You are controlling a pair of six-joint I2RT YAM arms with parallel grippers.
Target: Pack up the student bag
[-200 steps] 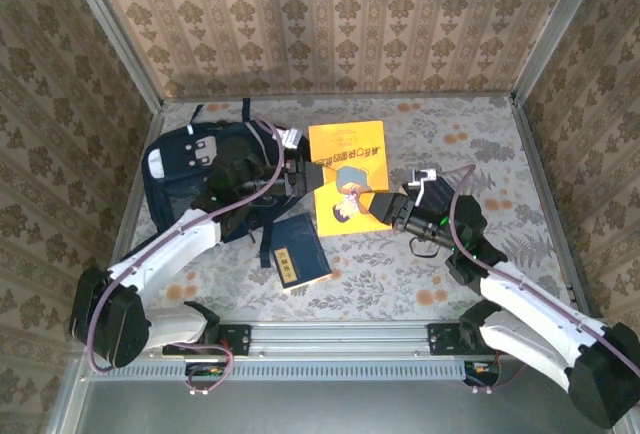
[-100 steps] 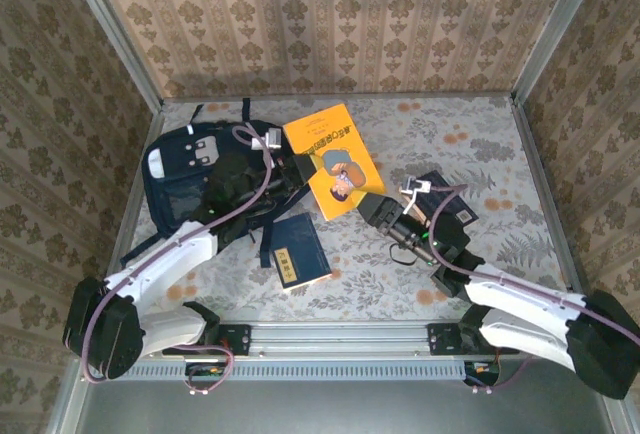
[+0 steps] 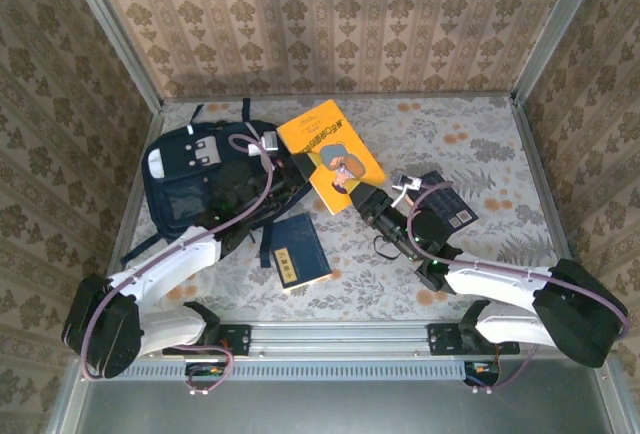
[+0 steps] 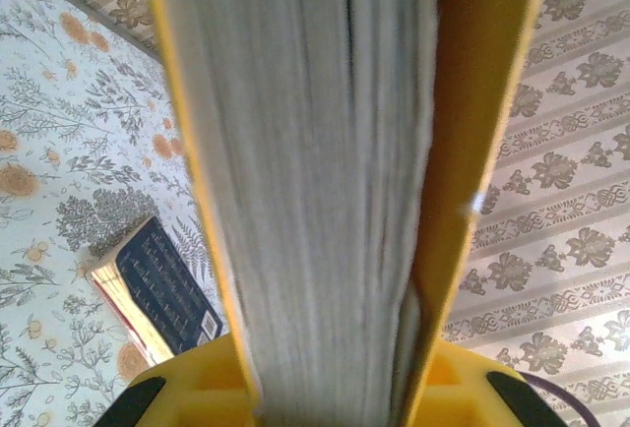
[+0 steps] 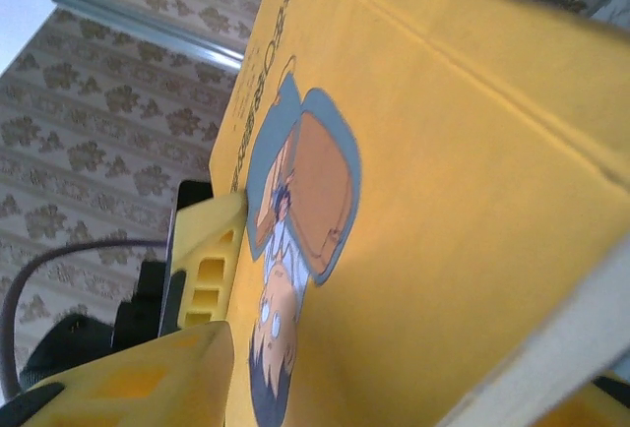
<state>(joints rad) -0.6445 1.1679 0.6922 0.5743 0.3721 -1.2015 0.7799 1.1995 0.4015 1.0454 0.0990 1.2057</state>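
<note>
A yellow book (image 3: pixel 330 154) stood tilted at upper centre, a cartoon figure on its cover. A navy booklet (image 3: pixel 298 251) with a yellow label lay flat below it, left of centre. A dark book (image 3: pixel 448 204) lay right of centre on the floral table (image 3: pixel 480 144). Patterned wallpaper (image 3: pixel 330 14) lined the walls.
</note>
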